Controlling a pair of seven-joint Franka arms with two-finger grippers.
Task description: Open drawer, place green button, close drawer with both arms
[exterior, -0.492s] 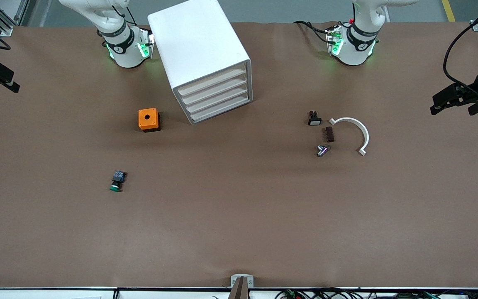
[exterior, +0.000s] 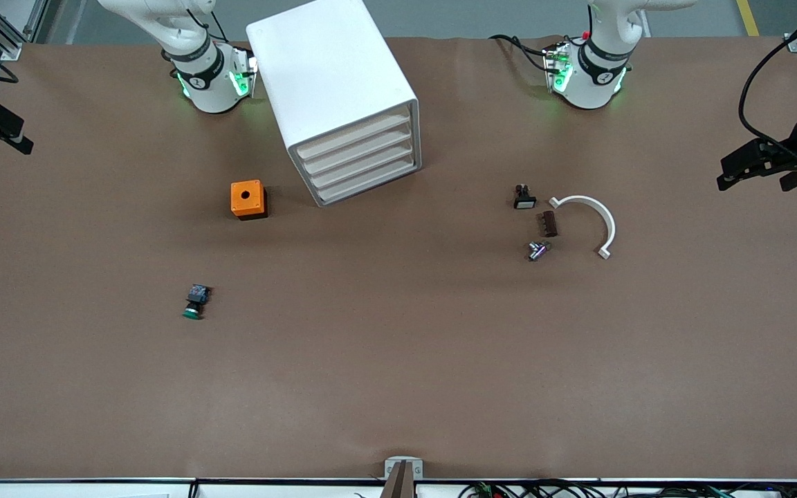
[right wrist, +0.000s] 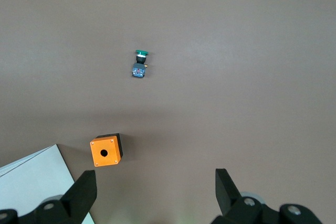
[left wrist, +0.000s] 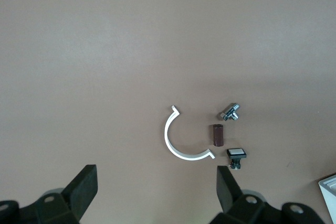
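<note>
White cabinet stands between the two arm bases, all four drawers pushed in; the drawer third from the top is closed, flush with the rest. Button lies on its side on the brown table, toward the right arm's end, nearer the front camera than the orange box and well apart from it (green cap points toward the camera). Orange box with a hole sits just beside the cabinet's front corner. Toward the left arm's end there is a small cluster: black-and-white switch, dark brown block, small metal fitting, white curved clip, all near each other but not touching. Left gripper is up over the table edge at the left arm's end, fingers spread wide, holding nothing. Right gripper is up at the right arm's end, fingers also spread, holding nothing. Both arms wait.
</note>
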